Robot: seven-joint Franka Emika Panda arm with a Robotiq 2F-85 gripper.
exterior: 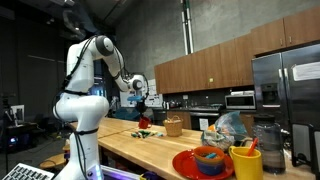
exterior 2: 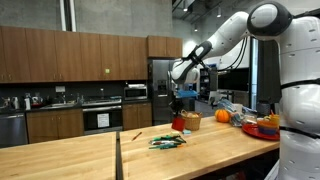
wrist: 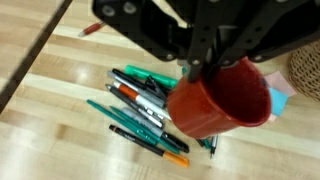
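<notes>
currently we have the gripper (wrist: 197, 68) nearly shut, pinching the red cup (wrist: 225, 100) by its rim, so it hangs tilted over the pens (wrist: 145, 105) heaped on the wooden counter (wrist: 60, 130).

My hand (wrist: 193, 68) pinches the red cup (wrist: 228, 100) by its rim, tilted; pens (wrist: 145, 105) lie at its nine o'clock.
</notes>
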